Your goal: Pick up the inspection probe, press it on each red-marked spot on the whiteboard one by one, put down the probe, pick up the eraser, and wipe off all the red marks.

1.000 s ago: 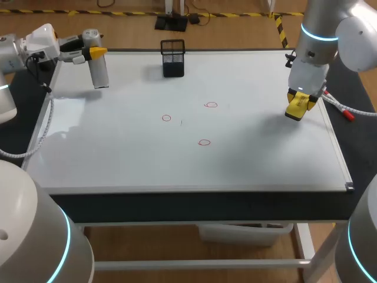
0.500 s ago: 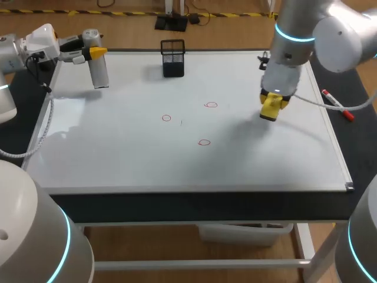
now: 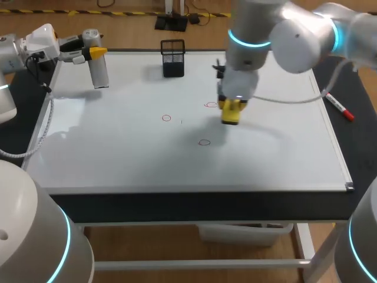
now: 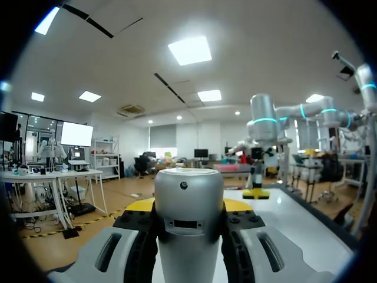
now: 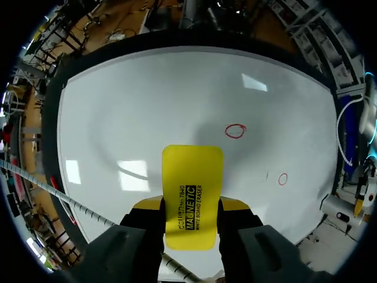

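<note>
The silver cylindrical probe [image 3: 98,68] is held upright in the air over the whiteboard's [image 3: 118,153] far left corner, with my left gripper [image 3: 88,53] shut on its upper part. In the left wrist view the probe [image 4: 188,200] fills the space between the fingers. My right gripper [image 3: 231,107] is over the board's middle, shut on the yellow eraser [image 3: 231,112], which is right beside one red ring [image 3: 210,105]. Two more red rings [image 3: 166,118] [image 3: 204,142] lie left of and nearer than it. In the right wrist view the eraser [image 5: 191,194] has two rings [image 5: 235,131] [image 5: 283,179] to the right of it.
A black mesh pen holder [image 3: 172,58] stands at the back middle of the board. A red-capped marker [image 3: 339,106] lies off the board's right edge. The right arm [image 3: 283,41] spans the board's back right part.
My right arm has carried the eraser leftward from the board's right edge to the middle, beside the far red ring. The left arm and the probe have not moved.
</note>
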`<state>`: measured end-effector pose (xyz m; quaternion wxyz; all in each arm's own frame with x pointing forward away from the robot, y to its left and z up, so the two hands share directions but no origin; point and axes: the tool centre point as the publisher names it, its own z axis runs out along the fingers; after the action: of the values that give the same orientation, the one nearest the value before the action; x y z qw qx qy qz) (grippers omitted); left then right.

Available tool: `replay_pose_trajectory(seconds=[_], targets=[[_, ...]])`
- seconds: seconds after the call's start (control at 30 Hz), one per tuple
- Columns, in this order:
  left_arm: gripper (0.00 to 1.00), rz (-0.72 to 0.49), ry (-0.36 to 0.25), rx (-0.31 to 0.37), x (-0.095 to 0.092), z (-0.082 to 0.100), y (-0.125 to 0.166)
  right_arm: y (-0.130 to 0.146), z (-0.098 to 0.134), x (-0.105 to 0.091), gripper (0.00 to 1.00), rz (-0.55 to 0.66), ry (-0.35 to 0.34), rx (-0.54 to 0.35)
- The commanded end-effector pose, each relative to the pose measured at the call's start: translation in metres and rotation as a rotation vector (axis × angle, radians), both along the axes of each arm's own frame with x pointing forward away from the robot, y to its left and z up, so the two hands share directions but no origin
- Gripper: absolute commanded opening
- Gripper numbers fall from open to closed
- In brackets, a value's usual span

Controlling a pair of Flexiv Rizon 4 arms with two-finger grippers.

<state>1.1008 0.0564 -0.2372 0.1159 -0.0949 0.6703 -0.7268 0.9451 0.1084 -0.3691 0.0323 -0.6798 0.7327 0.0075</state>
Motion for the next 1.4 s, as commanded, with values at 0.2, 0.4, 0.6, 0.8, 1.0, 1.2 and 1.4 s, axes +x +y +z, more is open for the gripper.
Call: replay_pose_trajectory(seconds=[0.2,0.4,0.6,0.8,1.0,1.2,1.4], targets=[[0.0,-0.001,-0.001,0.0,0.001,0.001,0.0,0.095,-0.007,0.017,0.0,0.065,0.035,-0.076],[0.0,-0.001,-0.001,0.0,0.001,0.001,0.0,0.141,-0.01,0.023,0.0,0.111,0.041,-0.092],[0.0,-0.001,-0.001,0.0,0.001,0.001,0.0,0.182,-0.018,0.025,0.0,0.13,0.057,-0.098],[0.0,-0.001,-0.001,0.0,0.001,0.001,0.0,0.21,-0.026,0.025,0.0,0.106,0.065,-0.113],[0.0,-0.001,-0.001,0.0,0.001,0.001,0.0,0.228,-0.038,0.021,0.0,0.127,0.071,-0.144],[0.0,-0.001,-0.001,0.0,0.001,0.001,0.0,0.231,-0.045,0.019,0.0,0.146,0.06,-0.142],[0.0,-0.001,-0.001,0.0,0.001,0.001,0.0,0.223,-0.049,0.02,0.0,0.152,0.055,-0.138]])
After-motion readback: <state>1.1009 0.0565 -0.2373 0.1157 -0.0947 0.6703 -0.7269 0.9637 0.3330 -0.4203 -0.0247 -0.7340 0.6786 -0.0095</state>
